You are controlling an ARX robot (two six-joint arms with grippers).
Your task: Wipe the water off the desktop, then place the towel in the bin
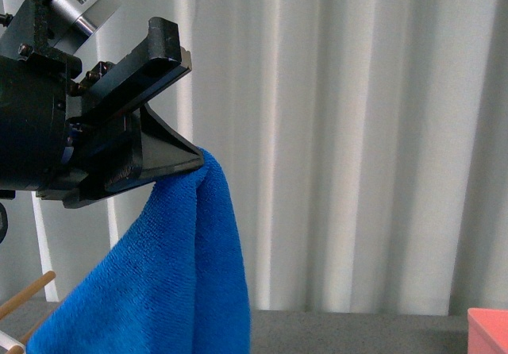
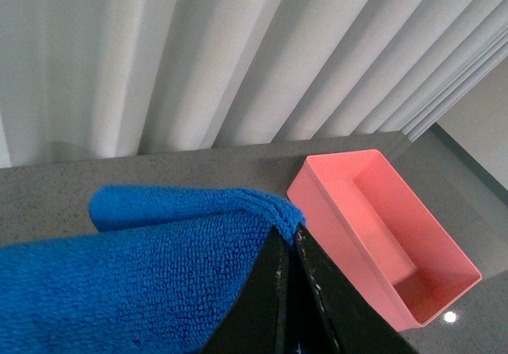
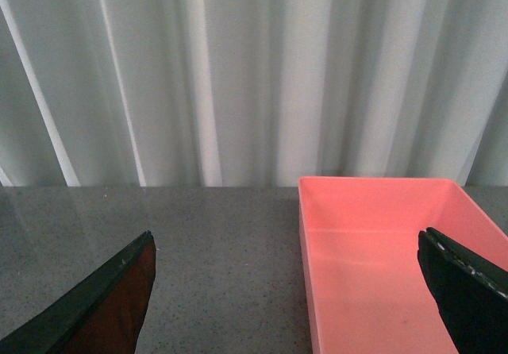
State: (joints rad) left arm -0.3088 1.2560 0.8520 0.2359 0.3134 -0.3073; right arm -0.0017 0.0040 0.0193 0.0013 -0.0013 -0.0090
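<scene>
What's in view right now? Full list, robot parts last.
towel: one, royal blue, hanging above the desktop from the left gripper
bin: one, salmon pink, on the desktop, nothing seen inside
desktop: one, dark grey with speckles, spans the view under everything
curtain: one, white with pleats, behind the desktop
wooden rod: one clearly seen, tan, lower left corner of the front view beside the towel, mostly cut off
left gripper: one, black, raised, shut on a folded edge of the towel
right gripper: one, black, open and holding nothing, facing the bin
</scene>
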